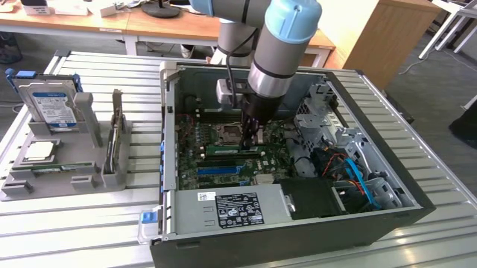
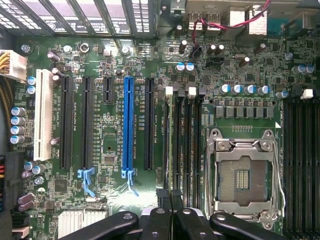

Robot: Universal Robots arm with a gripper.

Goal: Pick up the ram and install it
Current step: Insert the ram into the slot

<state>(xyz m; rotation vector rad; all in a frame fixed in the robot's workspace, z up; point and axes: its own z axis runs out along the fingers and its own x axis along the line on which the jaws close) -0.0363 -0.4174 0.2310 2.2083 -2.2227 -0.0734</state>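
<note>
- One robot arm reaches down into an open computer case (image 1: 261,245), its gripper (image 1: 251,144) low over the motherboard (image 1: 223,167), beside the empty processor socket (image 1: 225,133).
- The pincer's fingers are drawn almost together. They appear to pinch the top edge of the ram (image 1: 225,149), though the contact itself is hard to make out.
- The ram, a thin green stick, lies along one of the memory slots (image 2: 187,145) just beside the socket. Its length runs from under the fingers toward the exterior view's left.
- From the wrist view, the gripper (image 2: 168,195) lines up with the slot nearest the long expansion connectors, and white latches (image 2: 169,91) sit at the slots' far ends.
- By the look of it, the pick-up is done and the install step is in hand. The stick is at the slot, but whether it is fully seated cannot be told.
- Seating would seem to call for straight downward pressure, with the stick kept upright and square to the slot so the latches can close.
- At the exterior view's left, a hard drive (image 1: 52,106) stands in a grey holder (image 1: 89,178), well apart from the work.
</note>
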